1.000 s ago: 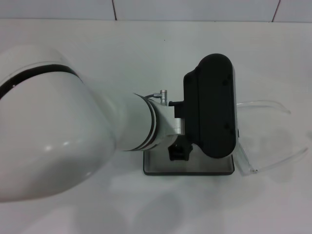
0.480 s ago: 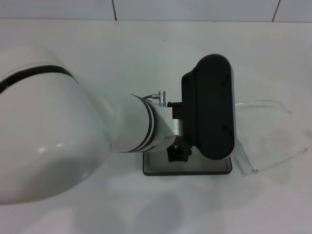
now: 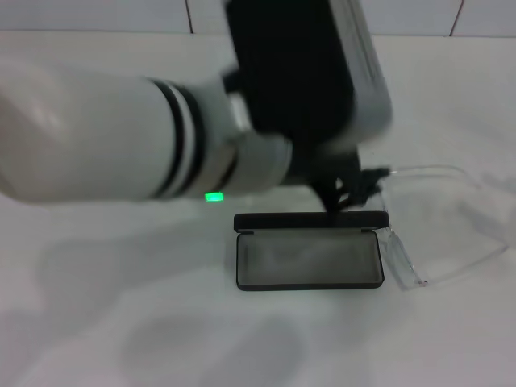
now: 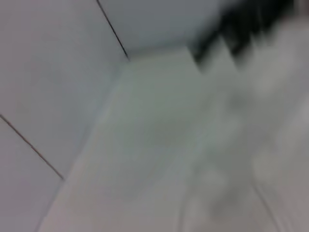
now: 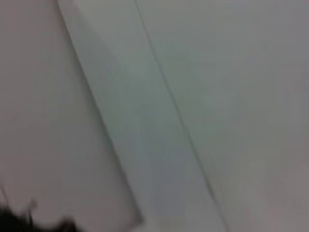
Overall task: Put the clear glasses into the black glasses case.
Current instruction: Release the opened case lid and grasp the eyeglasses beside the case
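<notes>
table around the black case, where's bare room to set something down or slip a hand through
Bare table runs wide on the robot's left of the open black glasses case and along its near edge. It is crowded on the case's right, where the clear glasses lie close beside it, and behind the case, where the left gripper hangs over the lid's far edge.

Black glasses case [image 3: 309, 262]: flat rectangular box, rounded corners, lying open, grey lining facing up, lid standing along far edge, nothing visible inside. Clear glasses [image 3: 439, 230]: colourless transparent plastic, just beside case's right end, outside it, one corner close to case, arms stretching away rightward.
</notes>
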{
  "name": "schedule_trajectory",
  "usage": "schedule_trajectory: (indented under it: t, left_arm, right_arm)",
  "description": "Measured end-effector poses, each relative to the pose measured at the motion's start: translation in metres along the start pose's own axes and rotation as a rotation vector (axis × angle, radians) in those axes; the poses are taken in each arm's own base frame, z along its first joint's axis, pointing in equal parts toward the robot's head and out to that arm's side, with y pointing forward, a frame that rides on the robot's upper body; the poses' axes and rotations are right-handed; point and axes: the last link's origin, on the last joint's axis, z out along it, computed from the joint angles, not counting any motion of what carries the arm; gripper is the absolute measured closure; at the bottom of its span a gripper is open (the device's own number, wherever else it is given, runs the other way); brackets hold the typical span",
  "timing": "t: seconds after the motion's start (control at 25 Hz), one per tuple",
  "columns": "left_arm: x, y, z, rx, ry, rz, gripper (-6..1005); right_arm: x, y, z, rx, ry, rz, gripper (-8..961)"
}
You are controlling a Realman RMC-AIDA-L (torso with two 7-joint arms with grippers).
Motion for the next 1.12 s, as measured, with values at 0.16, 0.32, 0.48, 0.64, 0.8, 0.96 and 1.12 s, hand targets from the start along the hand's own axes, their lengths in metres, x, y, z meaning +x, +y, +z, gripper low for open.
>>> schedule_trajectory:
  t: [0.16, 0.32, 0.48, 0.64, 0.8, 0.96, 1.12]
  left_arm:
    - [0.004, -0.017, -0.017, -0.013, 0.159, -0.135, 623]
    - [-0.005, -0.032, -0.040, 0.003, 0.299, -0.211, 624]
    - [-0.015, -0.046, -0.056, 0.012, 0.417, -0.294, 625]
    - [-0.026, -0.055, -0.062, -0.003, 0.507, -0.364, 626]
    - [-0.032, -0.059, -0.064, -0.009, 0.546, -0.393, 627]
    - [-0.034, -0.058, -0.062, -0.014, 0.545, -0.402, 629]
    - [-0.037, -0.057, -0.062, -0.015, 0.541, -0.413, 630]
  right_arm:
    - [-0.025, 0.006, 0.027, -0.017, 0.293, 0.090, 193]
    - [-0.046, 0.014, 0.062, 0.021, 0.554, 0.116, 234]
    - [-0.057, 0.019, 0.102, 0.032, 0.825, 0.110, 291]
    - [-0.063, 0.027, 0.138, 0.061, 1.037, 0.042, 291]
    - [-0.066, 0.036, 0.170, 0.057, 1.115, -0.006, 291]
    - [-0.063, 0.042, 0.191, 0.014, 1.179, -0.005, 291]
    - [-0.054, 0.043, 0.200, 0.014, 1.260, -0.021, 290]
